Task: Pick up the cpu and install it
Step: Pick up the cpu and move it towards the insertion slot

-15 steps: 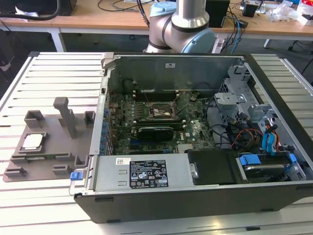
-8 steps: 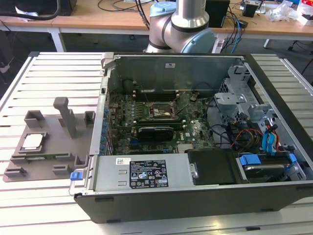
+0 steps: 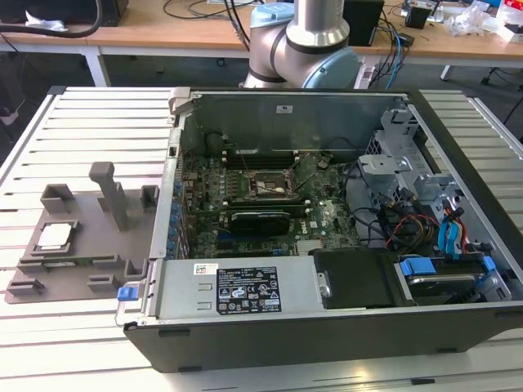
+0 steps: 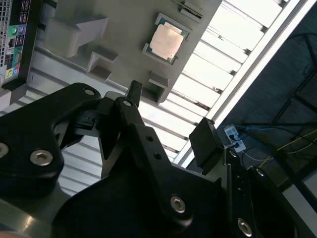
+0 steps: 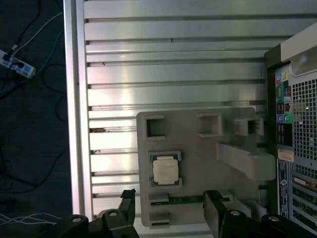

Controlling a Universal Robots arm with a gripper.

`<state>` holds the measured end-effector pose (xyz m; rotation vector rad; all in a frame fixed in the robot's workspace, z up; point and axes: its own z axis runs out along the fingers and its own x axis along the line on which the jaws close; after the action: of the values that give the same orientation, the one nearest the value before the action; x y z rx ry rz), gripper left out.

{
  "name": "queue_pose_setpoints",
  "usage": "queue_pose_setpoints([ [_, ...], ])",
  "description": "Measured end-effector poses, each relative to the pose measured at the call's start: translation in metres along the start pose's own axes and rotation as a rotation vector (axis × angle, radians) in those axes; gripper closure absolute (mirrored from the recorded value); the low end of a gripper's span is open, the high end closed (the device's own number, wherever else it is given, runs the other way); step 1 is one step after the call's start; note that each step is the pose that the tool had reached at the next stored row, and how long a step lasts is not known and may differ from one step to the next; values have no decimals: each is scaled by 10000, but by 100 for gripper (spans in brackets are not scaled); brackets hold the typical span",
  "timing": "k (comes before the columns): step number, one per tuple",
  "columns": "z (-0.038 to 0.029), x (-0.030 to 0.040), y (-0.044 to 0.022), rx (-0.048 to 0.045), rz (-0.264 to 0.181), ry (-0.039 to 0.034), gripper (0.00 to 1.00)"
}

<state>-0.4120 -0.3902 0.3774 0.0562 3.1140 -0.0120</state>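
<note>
The cpu (image 3: 54, 235) is a small silvery square chip lying flat in a recess of a grey plastic holder (image 3: 90, 253) on the slatted table, at the exterior view's left. In both wrist views the cpu (image 4: 166, 40) (image 5: 165, 170) sits well below my gripper (image 5: 170, 201) (image 4: 171, 116). The gripper hangs high above the holder, open, with nothing between its black fingers (image 5: 128, 199). The dark square socket frame (image 3: 272, 186) sits on the motherboard inside the open computer case (image 3: 327, 318).
The arm's base (image 3: 302, 41) stands behind the case. A long black card (image 3: 260, 220) lies just in front of the socket. Cables and drive bays (image 3: 425, 220) fill the case's right side. The holder has raised posts (image 3: 110, 192). A wooden desk (image 3: 163, 24) runs along the back.
</note>
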Motion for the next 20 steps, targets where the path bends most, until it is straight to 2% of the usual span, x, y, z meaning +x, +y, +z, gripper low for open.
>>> queue_pose_setpoints([
  [20, 179, 5, 1, 0, 0, 0, 34],
])
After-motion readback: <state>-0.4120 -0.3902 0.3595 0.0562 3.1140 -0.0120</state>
